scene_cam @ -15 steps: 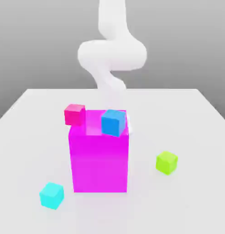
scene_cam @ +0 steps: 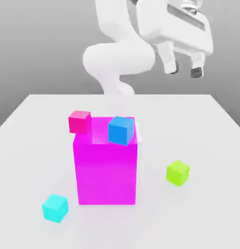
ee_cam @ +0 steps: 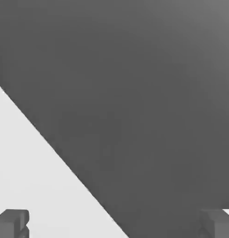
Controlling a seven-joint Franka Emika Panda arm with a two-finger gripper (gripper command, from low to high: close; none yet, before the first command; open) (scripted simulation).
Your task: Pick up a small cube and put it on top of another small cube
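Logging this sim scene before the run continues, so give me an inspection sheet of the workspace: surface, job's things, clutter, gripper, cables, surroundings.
Surface: white table, flat.
Job's things: lime-green cube on the table, at the exterior view's right of the magenta block; untouched.
Clutter: blue cube by the block's top; pink cube at the exterior view's left of it; cyan cube in front.
Gripper: gripper open, empty, high above the table.
Cables: nothing seen.
Surroundings: plain grey backdrop.

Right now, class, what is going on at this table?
A white robot arm holds its claw open and empty, high above the table. The small lime-green cube sits untouched on the table, on the exterior view's right of the big magenta block. A blue cube, a pink cube and a cyan cube also lie unheld.
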